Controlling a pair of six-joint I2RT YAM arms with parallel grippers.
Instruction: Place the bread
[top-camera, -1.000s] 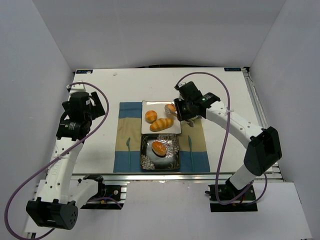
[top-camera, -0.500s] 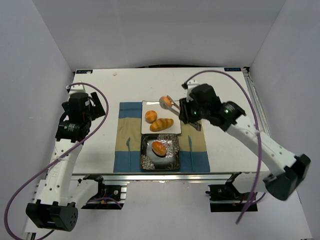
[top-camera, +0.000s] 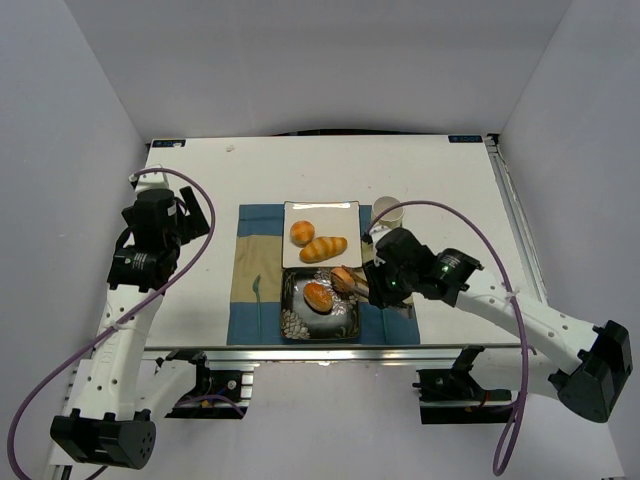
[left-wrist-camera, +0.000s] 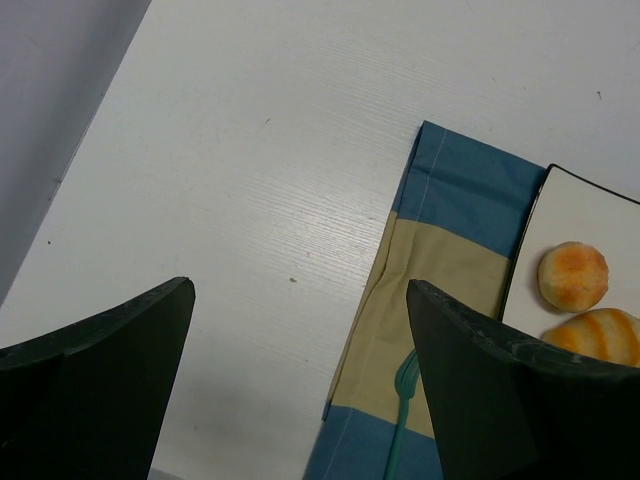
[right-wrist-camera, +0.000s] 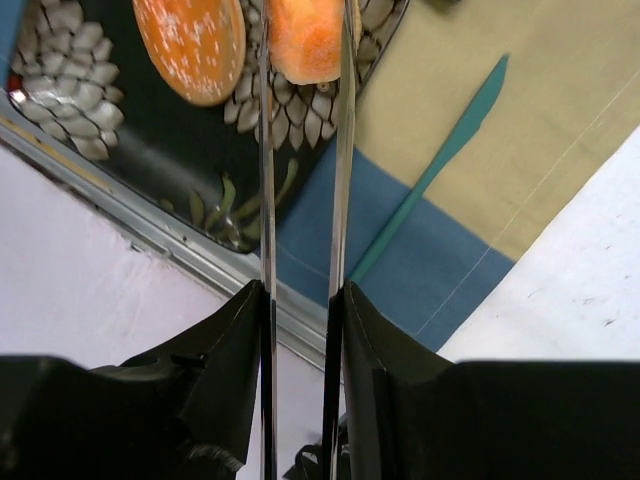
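A dark patterned plate holds one round bread roll. My right gripper is shut on a pair of metal tongs, and the tong tips pinch a second bread roll over the plate's right edge. Behind it, the white plate carries a round roll and a long roll. My left gripper hangs open over the bare table, left of the placemat, holding nothing.
A blue and tan placemat lies under both plates. A teal fork rests on its left side and a teal knife on its right. A white cup stands behind the right arm.
The right arm has carried the tongs and their roll from above the white plate toward the near edge, down over the dark plate. The left arm has barely moved.
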